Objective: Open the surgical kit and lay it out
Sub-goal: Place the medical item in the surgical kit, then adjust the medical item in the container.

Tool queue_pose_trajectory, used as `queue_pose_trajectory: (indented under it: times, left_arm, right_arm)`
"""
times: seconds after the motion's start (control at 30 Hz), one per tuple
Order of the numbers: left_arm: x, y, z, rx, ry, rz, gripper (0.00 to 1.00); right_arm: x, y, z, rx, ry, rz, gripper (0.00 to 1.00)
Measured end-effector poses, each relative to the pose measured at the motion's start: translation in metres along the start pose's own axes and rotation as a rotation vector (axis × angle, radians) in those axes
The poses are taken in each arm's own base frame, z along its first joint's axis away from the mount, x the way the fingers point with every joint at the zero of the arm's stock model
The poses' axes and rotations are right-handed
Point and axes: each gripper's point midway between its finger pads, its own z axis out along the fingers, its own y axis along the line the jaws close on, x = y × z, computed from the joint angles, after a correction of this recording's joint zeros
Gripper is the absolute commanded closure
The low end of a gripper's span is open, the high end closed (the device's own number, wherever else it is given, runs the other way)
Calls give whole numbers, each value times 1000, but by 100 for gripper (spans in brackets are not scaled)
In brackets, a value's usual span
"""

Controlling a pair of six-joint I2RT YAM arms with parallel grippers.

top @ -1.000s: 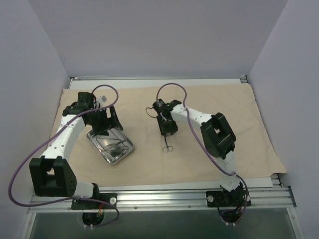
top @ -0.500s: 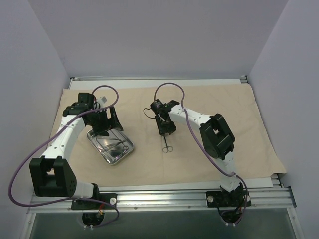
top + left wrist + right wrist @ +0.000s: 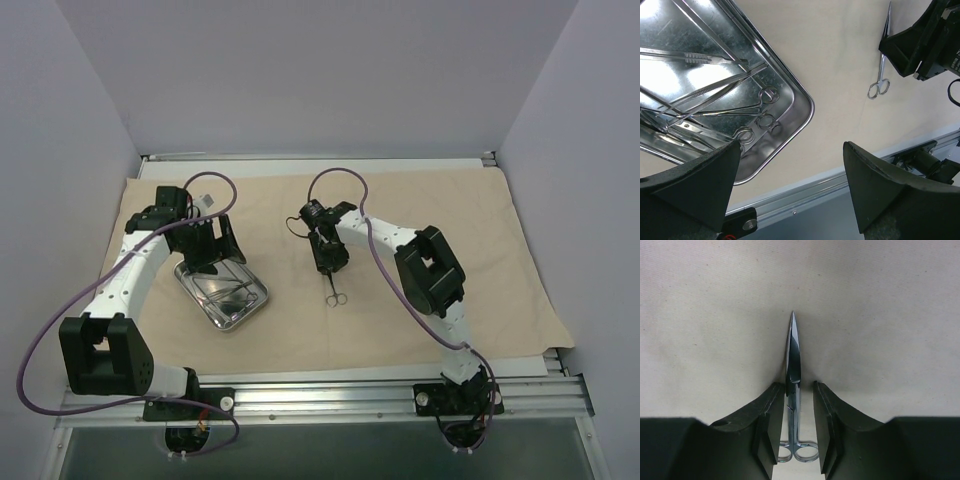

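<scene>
Right gripper [image 3: 795, 390] jaws slightly apart, straddling scissors [image 3: 792, 350] on cloth [image 3: 890, 315], frame center. Left gripper [image 3: 791, 145] spread wide over tray [image 3: 807, 107], instruments [image 3: 715, 95] piled upper left.

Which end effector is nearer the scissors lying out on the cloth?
Right. The right end effector straddles the scissors, with one finger on either side. The left end effector hovers over the steel tray, well off to the left.
</scene>
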Motion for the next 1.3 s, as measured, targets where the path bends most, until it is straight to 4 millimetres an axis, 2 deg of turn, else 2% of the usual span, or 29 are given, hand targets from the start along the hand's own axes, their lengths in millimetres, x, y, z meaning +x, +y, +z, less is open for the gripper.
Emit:
queue_pose_trajectory:
  times: [0.13,0.37,0.5,0.53,0.6,0.63,0.73,0.8,0.87,1.0,1.07,1.2,1.3]
  left_arm:
    - [1,4,-1,-15,5,-9,8]
    - [3,5,-1,-22,13,-14,8]
    - [5,7,0,-32,23,-20,8]
    - [5,8,1,-36,27,-24,8]
    - [7,11,3,-49,40,-36,10]
    - [9,12,4,-57,51,-48,12]
    - [18,21,9,-107,108,-113,19]
    - [23,27,14,-153,148,-178,19]
    - [27,32,16,-197,169,-239,21]
    - [34,41,13,-309,167,-409,27]
    - [34,45,13,-357,139,-498,30]
    - [37,53,14,-429,45,-680,37]
    - [47,53,20,-464,10,-790,36]
  right_arm:
    - [0,1,0,-3,2,15,75]
    - [0,-2,2,-28,22,96,91]
    - [0,-2,1,-50,29,139,92]
    - [0,-2,1,-52,30,146,91]
    - [0,-2,1,-53,31,155,80]
    - [0,-1,1,-53,31,158,65]
    - [-1,1,-2,-63,32,164,47]
    - [-2,0,-7,-53,40,156,45]
    - [-8,-3,-20,-33,38,146,44]
    - [-48,-2,-62,-40,-84,122,44]
    - [-56,-4,-83,-51,-133,109,44]
    - [-49,-15,-121,-81,-195,101,44]
    - [-29,-23,-138,-115,-207,100,44]
